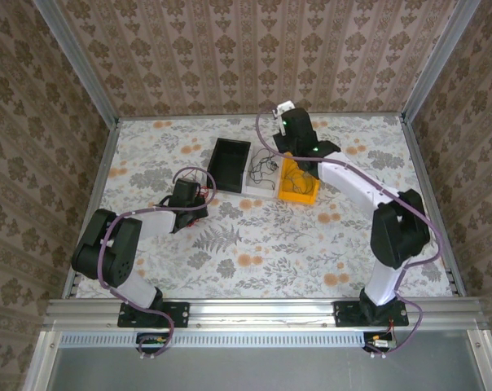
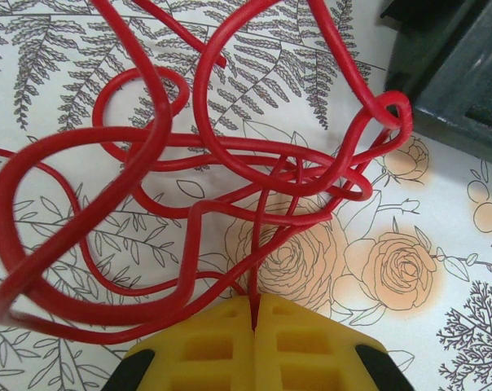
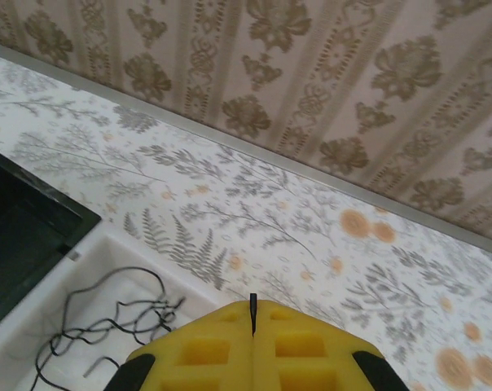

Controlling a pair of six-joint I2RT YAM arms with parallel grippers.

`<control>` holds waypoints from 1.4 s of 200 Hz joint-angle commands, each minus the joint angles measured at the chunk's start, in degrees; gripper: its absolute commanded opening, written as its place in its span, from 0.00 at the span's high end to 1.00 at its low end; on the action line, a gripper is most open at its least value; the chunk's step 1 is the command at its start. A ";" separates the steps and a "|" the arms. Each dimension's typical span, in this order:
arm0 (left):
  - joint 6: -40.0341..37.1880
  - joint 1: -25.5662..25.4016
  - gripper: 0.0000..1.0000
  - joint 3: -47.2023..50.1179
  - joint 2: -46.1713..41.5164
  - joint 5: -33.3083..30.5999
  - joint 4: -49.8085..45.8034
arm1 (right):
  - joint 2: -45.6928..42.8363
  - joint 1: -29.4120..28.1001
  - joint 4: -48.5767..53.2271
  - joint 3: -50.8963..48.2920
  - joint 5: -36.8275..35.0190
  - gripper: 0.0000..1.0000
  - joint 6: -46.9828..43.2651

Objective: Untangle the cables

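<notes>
Hardly begun — left gripper (image 2: 254, 300) jaws pinched on one strand of the red cables (image 2: 230, 163), knotted in a heap over the table (image 2: 59, 81); black cables (image 3: 107, 326) snarled in the white tray (image 3: 124, 248). Right gripper (image 3: 252, 308) jaws pressed together, dark sliver at the tip too small to call. No readable writing or brand.

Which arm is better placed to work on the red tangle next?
Left. The left gripper is shut on a strand of the red cables, with the knot right in front of it. The right gripper sits far off over the white tray, apparently shut on a black cable.
</notes>
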State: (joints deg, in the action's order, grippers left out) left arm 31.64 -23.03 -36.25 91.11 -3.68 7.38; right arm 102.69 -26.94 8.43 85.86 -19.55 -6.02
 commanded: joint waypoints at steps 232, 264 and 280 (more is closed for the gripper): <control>-1.32 -2.81 1.00 2.24 3.72 8.25 -3.23 | 16.93 -1.76 8.28 13.74 1.38 0.57 7.13; -1.58 -2.77 1.00 1.89 3.81 8.39 -3.56 | 12.39 -1.36 7.36 11.63 2.92 0.52 7.16; -1.64 -2.79 1.00 1.80 3.81 8.30 -3.60 | 9.38 -1.30 6.41 9.42 4.77 0.51 7.33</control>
State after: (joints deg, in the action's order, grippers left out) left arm 31.27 -23.22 -35.66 90.91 -3.86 8.36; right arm 118.65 -28.51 16.62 97.84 -17.02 0.43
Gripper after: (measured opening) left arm 0.051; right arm 0.486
